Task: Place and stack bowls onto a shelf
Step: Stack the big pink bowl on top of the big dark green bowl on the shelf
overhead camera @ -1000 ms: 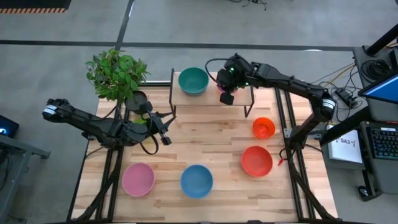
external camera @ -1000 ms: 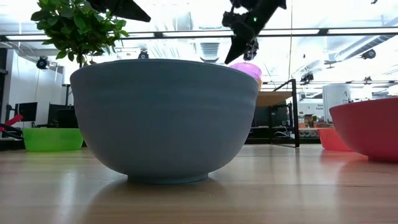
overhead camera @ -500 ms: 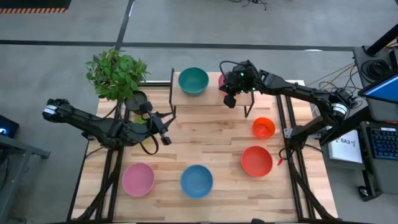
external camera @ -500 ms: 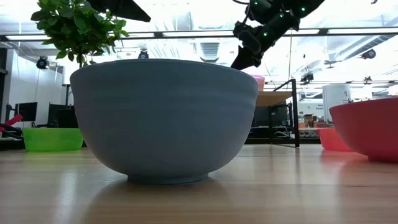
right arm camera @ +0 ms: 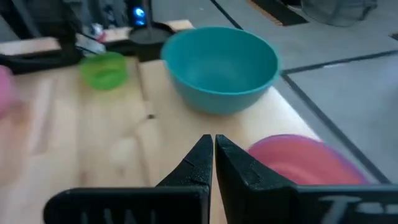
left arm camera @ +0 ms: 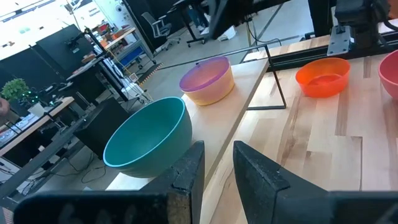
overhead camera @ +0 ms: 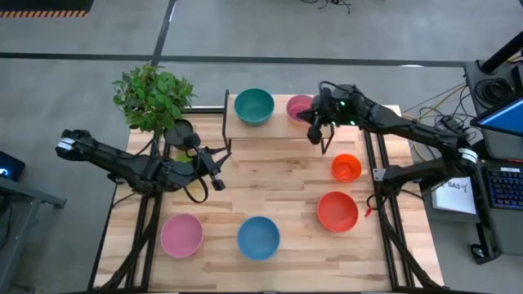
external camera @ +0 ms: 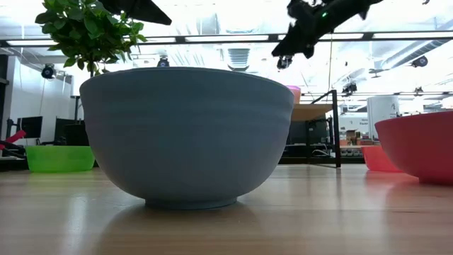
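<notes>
We saw a grey floor (overhead camera: 98, 33) around the wooden tabletop (overhead camera: 270, 192), crossed by darker seams. A leafy potted plant (overhead camera: 152, 96) stood at the table's far left corner. To the right sat a side desk with a keyboard (overhead camera: 500, 192) and loose cables (overhead camera: 441, 102). Beyond the table, the room ran back under long bright ceiling lights (external camera: 212, 37), with workbenches and office chairs (left arm camera: 163, 25) further off.
</notes>
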Motion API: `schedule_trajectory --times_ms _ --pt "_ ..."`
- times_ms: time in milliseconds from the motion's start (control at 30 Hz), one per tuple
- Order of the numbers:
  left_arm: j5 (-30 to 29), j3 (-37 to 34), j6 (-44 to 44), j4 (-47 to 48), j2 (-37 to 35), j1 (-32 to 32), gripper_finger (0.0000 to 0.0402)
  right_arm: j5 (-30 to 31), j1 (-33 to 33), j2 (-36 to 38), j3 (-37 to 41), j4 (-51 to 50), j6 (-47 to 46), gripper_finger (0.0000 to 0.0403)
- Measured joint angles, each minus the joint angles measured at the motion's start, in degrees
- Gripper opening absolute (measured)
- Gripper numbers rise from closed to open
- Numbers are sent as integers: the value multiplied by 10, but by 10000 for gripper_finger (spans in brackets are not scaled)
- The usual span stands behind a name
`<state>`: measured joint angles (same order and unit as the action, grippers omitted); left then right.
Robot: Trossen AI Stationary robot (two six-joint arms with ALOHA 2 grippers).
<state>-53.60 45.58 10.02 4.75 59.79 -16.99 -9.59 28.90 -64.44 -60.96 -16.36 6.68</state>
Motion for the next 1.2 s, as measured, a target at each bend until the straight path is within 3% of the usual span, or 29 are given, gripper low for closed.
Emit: schedule_trajectory --times_ms 300,400,567,700,867,1100,1200 --pt "-3 0 -1 -24 0 4 68 -24 -117 114 104 5 -75 9" --pt "-33 7 -23 -31 0 14 68 -24 -160 136 136 17 -88 9" --pt "-57 17 -128 10 0 18 68 -23 -215 155 166 21 -104 9" --pt "-28 17 -253 86 0 18 68 -22 -256 156 174 20 -102 9" --pt "113 17 -345 123 0 19 68 -21 -297 155 182 21 -84 9" --pt "480 18 -438 135 3 18 67 -18 -325 154 200 21 -81 9" --pt "526 18 -479 184 14 18 67 -18 -328 154 208 21 -81 9"
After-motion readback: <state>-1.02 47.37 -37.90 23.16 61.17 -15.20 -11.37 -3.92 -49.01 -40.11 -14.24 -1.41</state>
